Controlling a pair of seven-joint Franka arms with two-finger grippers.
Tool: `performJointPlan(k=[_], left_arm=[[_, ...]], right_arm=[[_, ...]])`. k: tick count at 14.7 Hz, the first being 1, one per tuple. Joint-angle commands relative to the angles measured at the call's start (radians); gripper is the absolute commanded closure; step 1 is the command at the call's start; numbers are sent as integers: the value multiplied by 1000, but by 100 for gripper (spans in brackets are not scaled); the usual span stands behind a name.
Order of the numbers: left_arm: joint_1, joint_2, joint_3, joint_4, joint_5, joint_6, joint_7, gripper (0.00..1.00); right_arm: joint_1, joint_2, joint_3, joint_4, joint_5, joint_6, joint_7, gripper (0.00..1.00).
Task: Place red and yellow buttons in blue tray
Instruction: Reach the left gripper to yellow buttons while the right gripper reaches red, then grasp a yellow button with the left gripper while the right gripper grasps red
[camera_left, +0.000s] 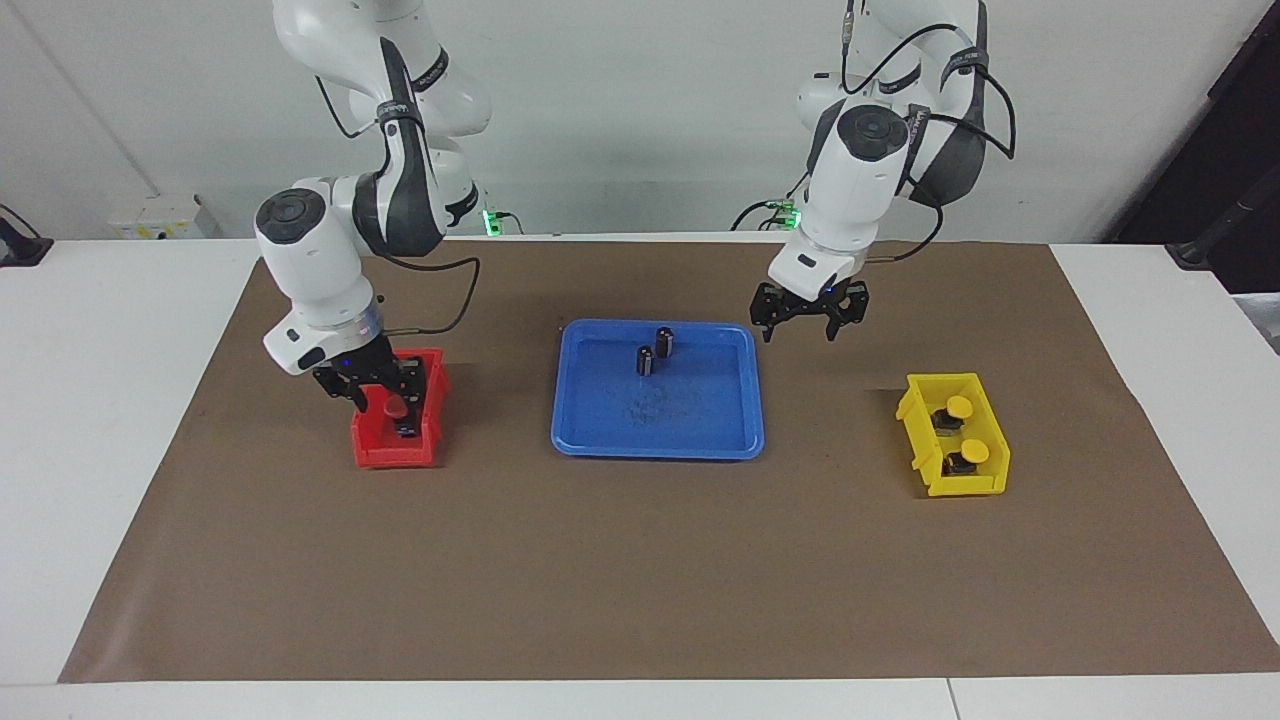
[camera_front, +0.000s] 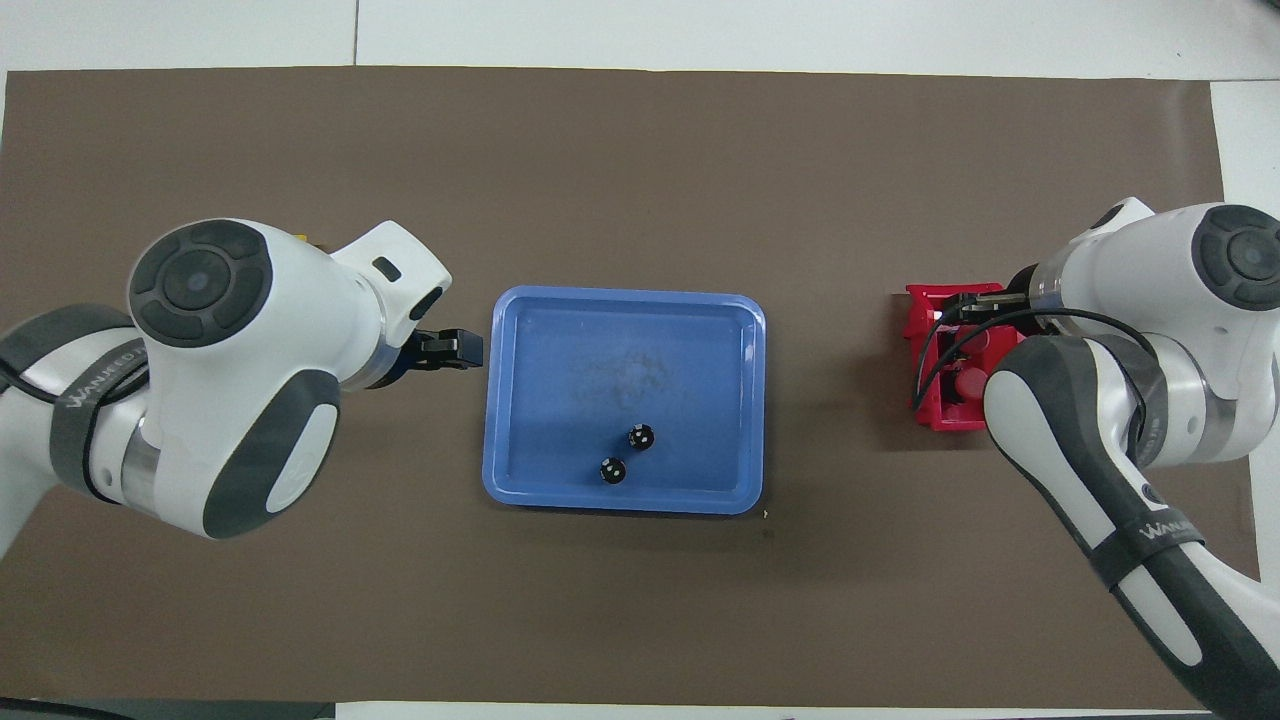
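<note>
Sitting toward the right arm's end of the brown mat (camera_left: 640, 580), the red bin (camera_left: 397, 425) holds two red buttons; one red cap (camera_left: 396, 408) shows between the fingers of the right gripper (camera_left: 372, 392), which is still above the bin. Those fingers do not pinch a button yet. The other red button is hidden under the gripper in the facing view.

Mid-table, the blue tray (camera_left: 720, 430) holds only two dark cylinders (camera_left: 655, 350), upright, near each other, in the part of the tray nearer the robots. No button in the tray yet.

The left gripper (camera_left: 808, 318) hangs in the air, fingers spread and empty, over the mat just beside the tray's rim on the left arm's side.

Toward the left arm's end, the yellow bin (camera_left: 960, 485) holds two yellow buttons (camera_left: 966, 430), one nearer the robots than the other, both untouched, well apart from the left gripper.
</note>
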Motion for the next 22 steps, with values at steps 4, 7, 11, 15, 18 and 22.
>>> performJointPlan(k=[4,7,11,15,18,22], left_arm=[[263,119,7,134,-2,102,289,6],[314,200,8,137,1,216,321,12],[365,269,10,169,1,277,359,25],[386,298,11,178,12,299,369,25],[398,297,11,149,12,313,376,25],[403,295,11,108,12,351,376,25]], right_arm=[[-11,-4,7,-37,12,35,10,32],[-12,-7,7,-53,12,61,10,33],[-12,19,7,-54,12,78,6,33],[-14,25,7,-57,12,83,3,33],[-20,25,7,-60,10,81,0,39],[-18,20,7,-67,10,75,0,63]])
